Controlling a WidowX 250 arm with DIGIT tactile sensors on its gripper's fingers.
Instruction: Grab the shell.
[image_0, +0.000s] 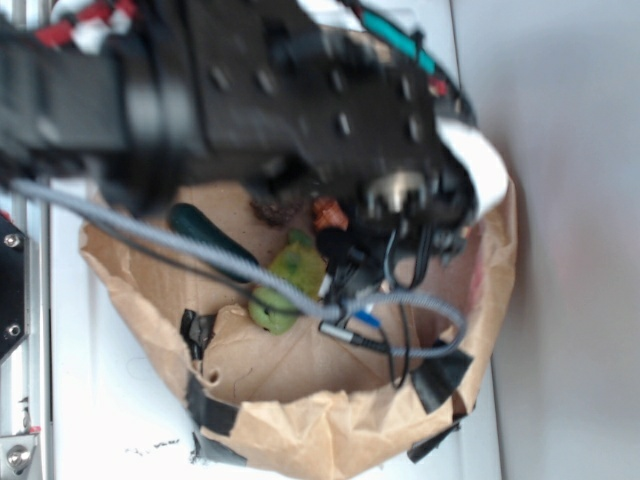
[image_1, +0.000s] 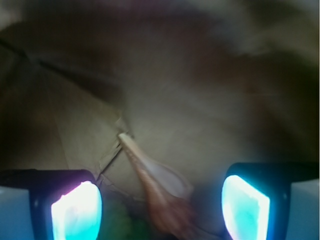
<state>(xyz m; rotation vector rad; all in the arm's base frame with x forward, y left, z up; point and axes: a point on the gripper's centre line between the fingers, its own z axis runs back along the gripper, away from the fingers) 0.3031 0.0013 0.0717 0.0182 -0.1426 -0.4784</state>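
Note:
The shell (image_1: 157, 185) lies on brown paper in the wrist view, its pale pointed tip aimed away from the camera and its orange-tan body blurred at the near end. My gripper (image_1: 161, 207) is open, one glowing pad (image_1: 77, 212) left of the shell and the other on its right, neither touching it. From outside, only an orange bit of the shell (image_0: 328, 213) shows under the black arm, beside the gripper (image_0: 340, 248).
Everything sits inside a brown paper bag (image_0: 300, 420) with taped, raised walls. A yellow-green plush toy (image_0: 288, 282) lies just left of the shell. A rough brown lump (image_0: 275, 207) and a dark green handled object (image_0: 210, 240) lie further left. Grey cables (image_0: 400, 300) hang over the bag.

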